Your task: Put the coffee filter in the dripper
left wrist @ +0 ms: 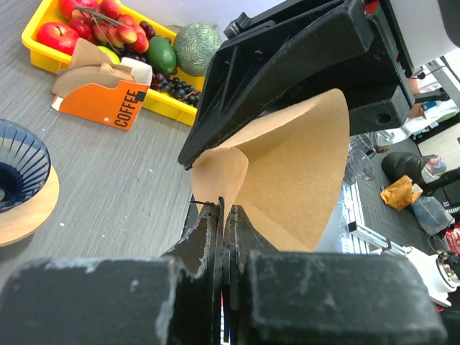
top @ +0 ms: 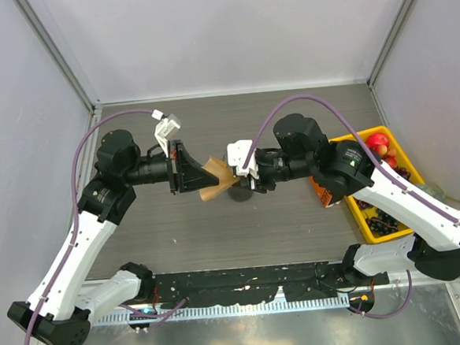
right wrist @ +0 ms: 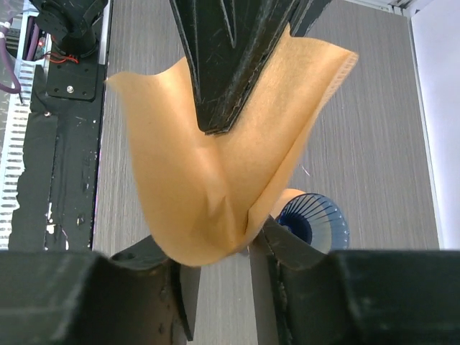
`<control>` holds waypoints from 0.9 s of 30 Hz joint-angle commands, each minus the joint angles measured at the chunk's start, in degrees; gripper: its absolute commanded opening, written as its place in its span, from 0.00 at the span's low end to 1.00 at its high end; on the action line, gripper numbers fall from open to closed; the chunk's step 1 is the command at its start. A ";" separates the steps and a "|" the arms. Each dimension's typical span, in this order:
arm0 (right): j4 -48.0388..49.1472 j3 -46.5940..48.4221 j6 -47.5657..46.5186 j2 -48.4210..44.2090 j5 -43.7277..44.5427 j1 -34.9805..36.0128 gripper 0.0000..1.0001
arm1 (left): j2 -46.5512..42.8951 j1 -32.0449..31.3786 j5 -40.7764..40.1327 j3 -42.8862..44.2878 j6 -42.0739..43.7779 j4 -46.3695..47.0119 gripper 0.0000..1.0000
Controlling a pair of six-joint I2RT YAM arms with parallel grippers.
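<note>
Holding coffee filter [left wrist: 287, 180] edge, left pincer [left wrist: 221, 215] clamped; right pincer [right wrist: 215, 248] parted. Flimsy, crushable paper; I'd grip the rim lightly.

Surfaces as I read them from my console

The coffee filter [left wrist: 287, 165] looks like thin matt tan paper, softly creased. I see the dripper [left wrist: 14, 169] as glossy ribbed dark blue on a smooth pale wooden ring [left wrist: 32, 208]. The left gripper [left wrist: 224, 212] is matt black plastic, scuffed grey. The table [left wrist: 108, 187] is grained matt grey, the tray [left wrist: 176, 109] shiny yellow plastic, and the box [left wrist: 100, 100] orange card.
</note>
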 commanded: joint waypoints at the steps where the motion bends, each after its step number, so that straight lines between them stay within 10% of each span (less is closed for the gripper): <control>1: 2.19 0.93 0.01 -2.27 1.37 0.30 0.31 | -0.13 -0.28 -0.05 1.48 1.95 -0.65 0.00; 10: 2.98 -0.04 -0.25 -3.23 1.72 0.30 0.24 | -1.45 -0.02 -4.62 3.23 6.43 -6.80 0.20; 21: 3.06 -1.01 2.38 -4.46 -0.39 0.30 0.05 | -8.38 8.49 -0.06 5.26 19.51 -10.49 0.87; 27: 5.69 -1.27 6.59 -4.73 -2.84 -0.13 0.05 | -11.38 10.71 6.27 4.30 32.36 -17.26 0.99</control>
